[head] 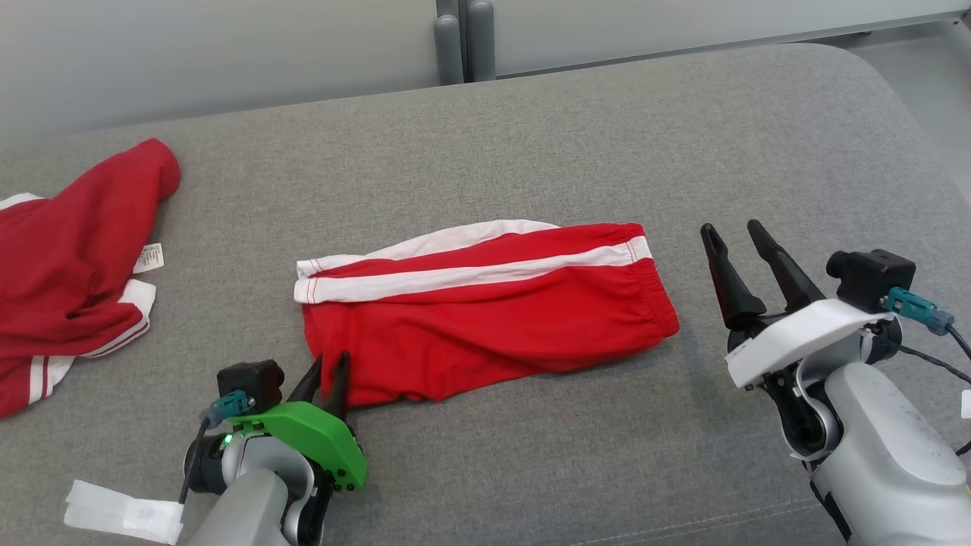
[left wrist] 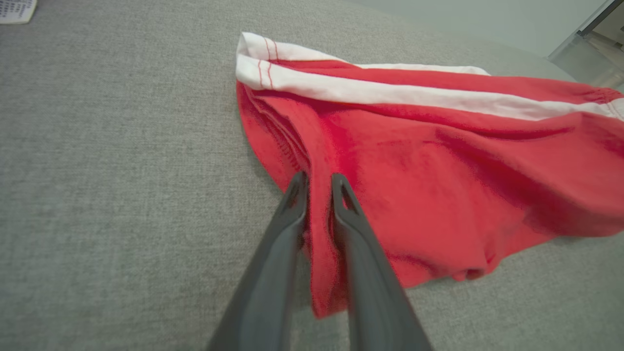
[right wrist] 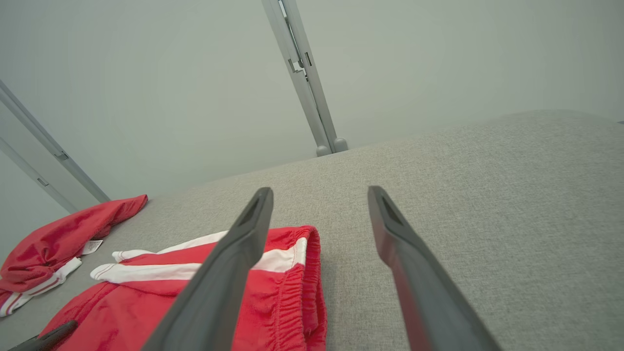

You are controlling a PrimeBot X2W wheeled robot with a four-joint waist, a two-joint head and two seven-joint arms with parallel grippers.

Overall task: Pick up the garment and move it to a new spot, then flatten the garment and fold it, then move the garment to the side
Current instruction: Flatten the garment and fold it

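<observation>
Left hand: nearest of all, my left hand (left wrist: pixel 319 183) is on the near corner of the shorts (head: pixel 485 303). Its fingers are almost together with a ridge of red cloth between them, and I cannot tell whether they nip it or only straddle it.
Right hand: my right hand (head: pixel 732 227) hovers off the opposite end with its fingers spread wide, holding nothing and clear of the cloth.
Where the shorts lie: on the grey cushion (head: pixel 531 136) between my two hands, fairly flat, with the white stripe along the edge farthest from both hands.
Long axis: it runs from my left fingertips straight across towards my right hand. The leg end is at the left hand and the waistband (head: pixel 656 280) is near the right.
Nearer hand: the left, which touches the cloth. The right is near the waistband but apart from it.
Other cloth: a red top (head: pixel 68 265) lies well out past my left hand, away from the shorts.
What the next move turns on, as I judge it: each end already lies in front of its own hand, so a fold end to end, or a shift aside, would travel along that line.
</observation>
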